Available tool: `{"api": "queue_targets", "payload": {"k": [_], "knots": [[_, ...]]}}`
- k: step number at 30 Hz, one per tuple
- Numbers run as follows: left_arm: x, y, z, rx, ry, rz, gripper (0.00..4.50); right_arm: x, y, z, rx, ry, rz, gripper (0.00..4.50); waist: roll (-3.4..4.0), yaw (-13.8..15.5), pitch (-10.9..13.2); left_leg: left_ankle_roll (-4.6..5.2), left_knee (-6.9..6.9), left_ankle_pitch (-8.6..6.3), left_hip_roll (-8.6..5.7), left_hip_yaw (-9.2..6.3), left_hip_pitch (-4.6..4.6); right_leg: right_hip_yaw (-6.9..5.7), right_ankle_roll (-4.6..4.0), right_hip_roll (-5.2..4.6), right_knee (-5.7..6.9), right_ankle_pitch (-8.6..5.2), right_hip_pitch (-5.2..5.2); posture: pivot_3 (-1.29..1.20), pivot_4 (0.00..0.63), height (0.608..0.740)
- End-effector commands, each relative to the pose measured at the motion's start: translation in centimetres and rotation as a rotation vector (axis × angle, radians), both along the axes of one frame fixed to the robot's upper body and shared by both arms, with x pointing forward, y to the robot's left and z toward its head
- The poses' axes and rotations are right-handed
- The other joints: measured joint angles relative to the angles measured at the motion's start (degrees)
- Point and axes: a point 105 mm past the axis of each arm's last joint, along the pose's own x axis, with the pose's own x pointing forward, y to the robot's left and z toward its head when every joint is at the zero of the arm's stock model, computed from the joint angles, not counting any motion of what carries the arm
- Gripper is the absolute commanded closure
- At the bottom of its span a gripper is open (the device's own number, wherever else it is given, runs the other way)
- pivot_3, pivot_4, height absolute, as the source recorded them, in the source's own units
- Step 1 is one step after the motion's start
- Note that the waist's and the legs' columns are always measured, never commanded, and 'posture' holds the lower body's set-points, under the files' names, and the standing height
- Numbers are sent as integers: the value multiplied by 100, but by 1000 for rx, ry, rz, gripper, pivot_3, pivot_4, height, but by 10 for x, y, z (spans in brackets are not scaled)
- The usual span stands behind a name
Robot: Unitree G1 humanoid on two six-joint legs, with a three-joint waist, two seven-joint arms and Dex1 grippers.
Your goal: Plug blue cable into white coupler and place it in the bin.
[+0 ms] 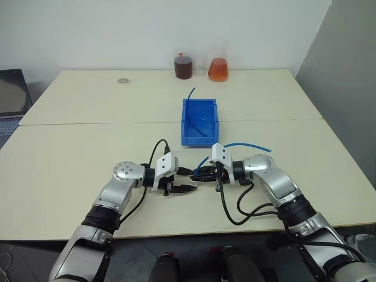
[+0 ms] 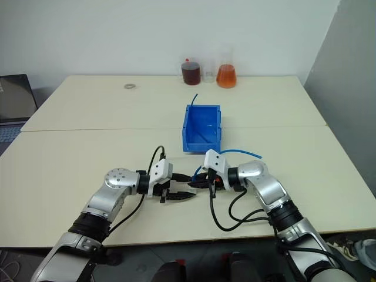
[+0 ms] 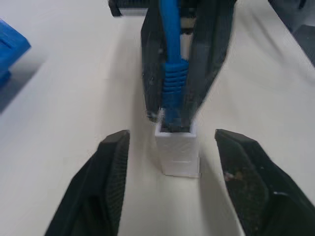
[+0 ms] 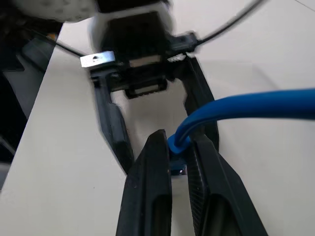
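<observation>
The white coupler [image 3: 178,155] sits on the end of the blue cable [image 3: 173,83], whose plug is inside its opening. My left gripper [image 3: 172,138] is open, one finger on each side of the coupler with a gap to both. My right gripper [image 4: 176,143] is shut on the blue cable just behind the plug and points at the left gripper [image 1: 189,180]. From the right gripper [image 1: 196,175] the cable [image 1: 249,144] loops back over the table. The blue bin [image 1: 185,123] stands just beyond both grippers at mid-table.
A darker blue cable piece [image 1: 192,94] sticks out of the bin. Two flasks, one dark red [image 1: 184,66] and one orange [image 1: 218,69], stand at the table's far edge. A small ring [image 1: 123,80] lies at the far left and a laptop [image 1: 12,94] beside the table.
</observation>
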Motion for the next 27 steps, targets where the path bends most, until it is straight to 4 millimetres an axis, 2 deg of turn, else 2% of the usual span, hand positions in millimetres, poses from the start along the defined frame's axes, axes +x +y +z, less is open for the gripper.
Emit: {"api": "queue_targets", "payload": {"k": [1,4,6,9,11,16,18,19,21,26,27], "knots": [[-7,11,35,-53,-58,73,726,15,-7,59,195,46,-155,4314,1,-6,4,0,-1,0,1,5,-12,6,0,1,2,0,-17,0,150,740],[-14,14,53,-80,-77,140,74,30,-10,101,326,93,-249,4314,5,-16,8,-1,3,0,3,7,-64,9,0,1,6,2,-65,0,150,740],[-11,17,71,-120,-125,235,28,50,-10,121,341,80,-323,4314,7,-5,9,0,2,0,2,7,-80,9,-1,1,2,2,-81,0,150,740],[-7,17,82,-155,-148,315,28,73,-9,137,376,104,-406,4314,5,12,8,0,0,0,2,7,-91,8,-1,1,-5,2,-89,0,150,740],[-4,17,83,-181,-138,364,28,98,-8,142,353,74,-491,4314,6,10,9,1,-2,0,0,9,-92,9,-1,1,-11,2,-87,0,150,740],[1,22,79,-175,-143,445,28,134,-13,148,319,9,-621,4314,3,2,10,1,-2,-1,-5,33,-100,32,-23,-3,-21,20,-94,0,150,740],[9,29,80,-169,-173,536,0,145,-20,152,311,-30,-687,3643,3,-4,10,1,-4,-1,-6,45,-115,48,-25,-3,-17,22,-120,0,150,740],[12,32,80,-164,-187,570,0,147,-21,153,312,-37,-694,3548,3,-4,10,1,-5,-1,-6,49,-127,56,-26,-2,-16,22,-133,0,150,740],[15,34,80,-181,-186,612,0,150,-21,158,333,-39,-706,2986,3,-4,10,1,-3,-1,-5,51,-150,71,-27,-2,-15,23,-154,0,150,740],[12,25,85,-237,-177,606,0,150,-16,165,342,-59,-696,1691,3,-2,10,0,-4,-1,-4,56,-165,82,-28,-4,-17,24,-165,0,150,740],[12,24,86,-247,-177,606,0,151,-17,167,341,-66,-700,1601,3,-2,10,0,-3,-1,-4,56,-167,81,-28,-5,-17,24,-166,0,150,740]]}}
